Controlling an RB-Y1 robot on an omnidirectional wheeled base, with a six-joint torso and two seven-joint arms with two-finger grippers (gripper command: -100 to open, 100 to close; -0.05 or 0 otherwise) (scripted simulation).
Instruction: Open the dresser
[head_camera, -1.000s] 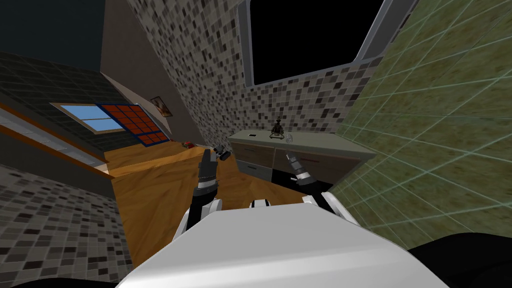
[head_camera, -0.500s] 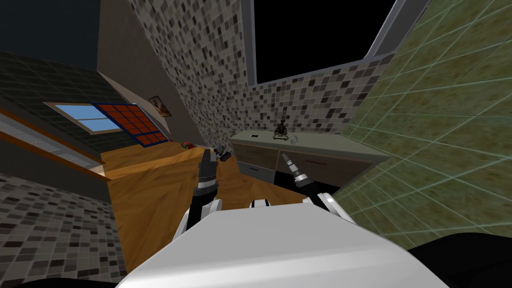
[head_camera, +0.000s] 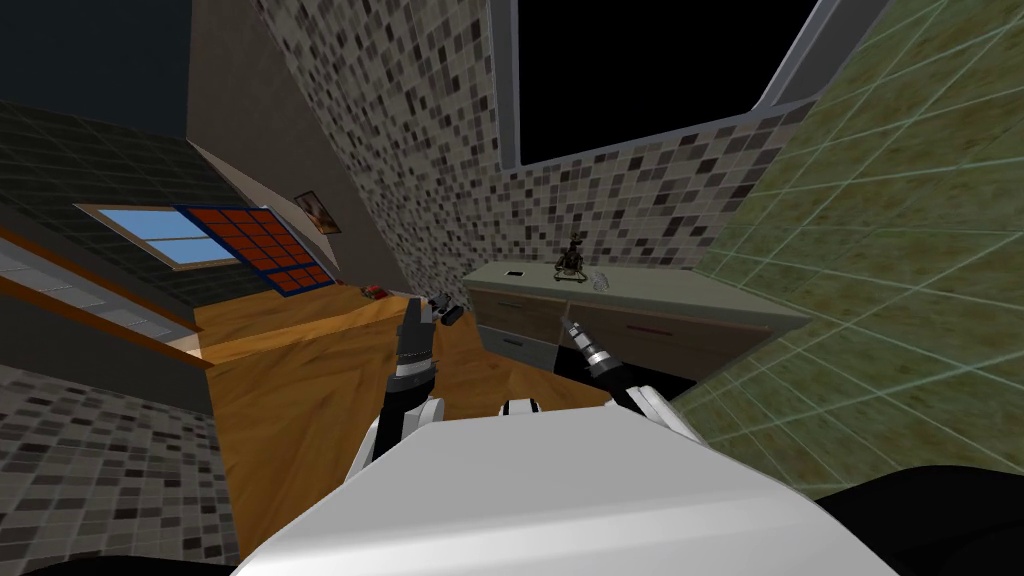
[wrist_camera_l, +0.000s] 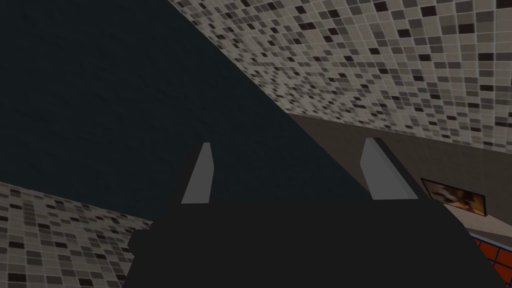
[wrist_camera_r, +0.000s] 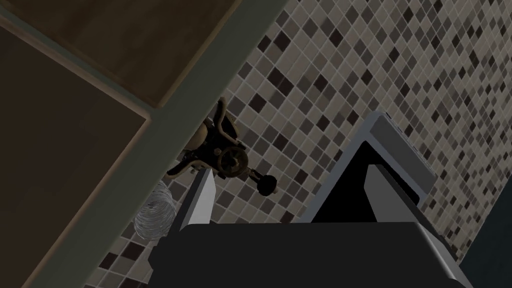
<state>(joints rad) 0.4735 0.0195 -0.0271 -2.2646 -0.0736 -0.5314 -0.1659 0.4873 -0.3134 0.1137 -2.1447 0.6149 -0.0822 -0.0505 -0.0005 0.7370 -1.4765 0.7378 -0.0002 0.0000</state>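
Dresser front lies near right claw, fingers apart.

Dresser: dark brown fronts, grey-green top and frame; figurine dark brown and black. Back wall: mosaic of small beige, grey and black squares; side wall mottled green with pale grid lines. Floor orange-brown wood grain; panel red squares, blue frame.

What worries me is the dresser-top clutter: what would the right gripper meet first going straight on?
Probably the mosaic wall behind the dresser; the right gripper would pass close beside the dark ornament, though depth is unclear.
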